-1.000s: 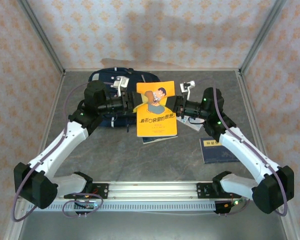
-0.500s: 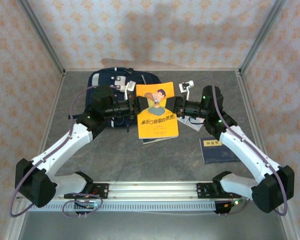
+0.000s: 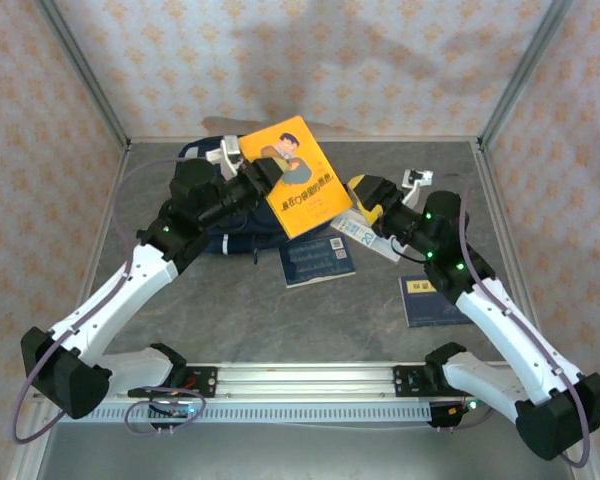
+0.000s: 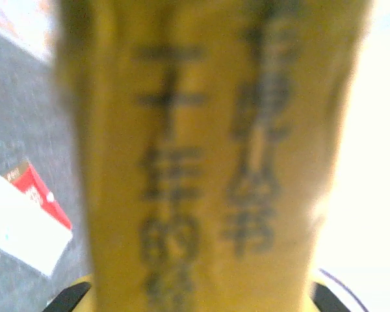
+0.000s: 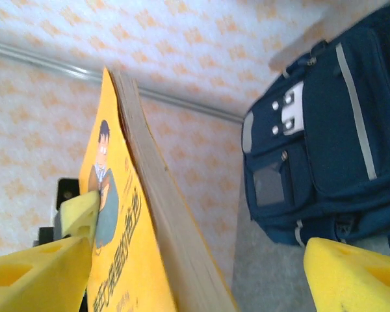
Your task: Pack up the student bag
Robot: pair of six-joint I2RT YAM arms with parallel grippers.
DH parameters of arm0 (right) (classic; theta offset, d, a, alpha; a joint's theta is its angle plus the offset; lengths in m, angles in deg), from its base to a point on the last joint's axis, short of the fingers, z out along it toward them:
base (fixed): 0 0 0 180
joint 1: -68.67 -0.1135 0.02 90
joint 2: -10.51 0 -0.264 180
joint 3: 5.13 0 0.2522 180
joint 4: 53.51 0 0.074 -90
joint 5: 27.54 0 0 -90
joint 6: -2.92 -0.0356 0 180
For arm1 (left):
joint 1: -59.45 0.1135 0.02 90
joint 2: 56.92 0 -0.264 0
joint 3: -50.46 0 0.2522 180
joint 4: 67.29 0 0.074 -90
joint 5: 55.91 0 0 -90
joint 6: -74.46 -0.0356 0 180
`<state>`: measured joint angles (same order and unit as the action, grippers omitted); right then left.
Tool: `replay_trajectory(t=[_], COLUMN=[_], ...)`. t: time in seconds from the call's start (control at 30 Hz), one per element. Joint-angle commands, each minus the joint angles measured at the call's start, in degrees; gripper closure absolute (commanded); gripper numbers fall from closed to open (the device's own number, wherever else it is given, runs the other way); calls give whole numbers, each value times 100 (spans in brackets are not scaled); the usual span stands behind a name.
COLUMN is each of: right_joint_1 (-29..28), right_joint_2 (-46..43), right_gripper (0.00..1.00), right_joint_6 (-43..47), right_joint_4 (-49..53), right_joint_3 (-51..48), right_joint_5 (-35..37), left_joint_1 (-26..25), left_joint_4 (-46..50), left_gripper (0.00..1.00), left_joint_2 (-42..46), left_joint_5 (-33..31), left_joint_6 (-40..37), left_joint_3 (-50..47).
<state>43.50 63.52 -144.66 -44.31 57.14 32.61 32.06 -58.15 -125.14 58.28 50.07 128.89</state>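
Nearest the bases, a flat navy paperback (image 3: 435,300) lies on the speckled grey table (image 3: 230,310). Past it lie a second dark blue book (image 3: 317,258) and a thin white booklet (image 3: 368,236). Above the booklet the right gripper (image 3: 366,198) stands spread wide, its soft yellow foam pads (image 5: 39,273) clear of everything. The left gripper (image 3: 263,178) pinches one edge of the thick orange-yellow paperback (image 3: 298,178) and holds it tilted in the air on its own.

That single edge grip is the risk. The cover looks glossy and the page block heavy, so the book may pivot or slide out between the pads as the arm swings. At the far side the student bag (image 5: 338,130), limp navy fabric with white stripes and buckle patches, lies front up under the left arm. I cannot see an open mouth; a book pushed against closed cloth would jam or drop.
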Motion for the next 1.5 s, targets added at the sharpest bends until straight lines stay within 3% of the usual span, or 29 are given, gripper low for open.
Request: replay_trajectory(t=[0.0,0.1,0.4,0.63,0.83,1.1,1.43,1.47], right_joint_1=[12,-12,-292,-628,-743,-780,-789,-788], right_joint_2=[51,300,1148,1512,1750,1732,1677,1660], right_gripper=[14,12,8,8,20,49,58,64], right_joint_6=[-1038,-1640,-1990,-1857,-1850,-1767,-1793,-1776], right_joint_4=[-1125,-2074,-3713,-3863,-3913,-3519,-3052,-2992], right_joint_3=[-321,-543,-235,27,247,378,413,413], right_joint_5=[426,298,-228,-87,177,431,337,304], left_joint_1=[-17,-43,-134,-213,-335,-494,-635,-645], left_joint_4=[-926,-1009,-1283,-1313,-1233,-1169,-1102,-1102], left_gripper=[100,100,100,100,100,100,100,100], left_joint_2=[72,-85,-77,-128,-136,-116,-68,-66], left_joint_5=[-1089,-1133,-1363,-1452,-1528,-1686,-1926,-1942], left_joint_6=[413,689,934,981,850,775,726,718], left_joint_3=[39,134,29,-8,21,-57,-200,-211])
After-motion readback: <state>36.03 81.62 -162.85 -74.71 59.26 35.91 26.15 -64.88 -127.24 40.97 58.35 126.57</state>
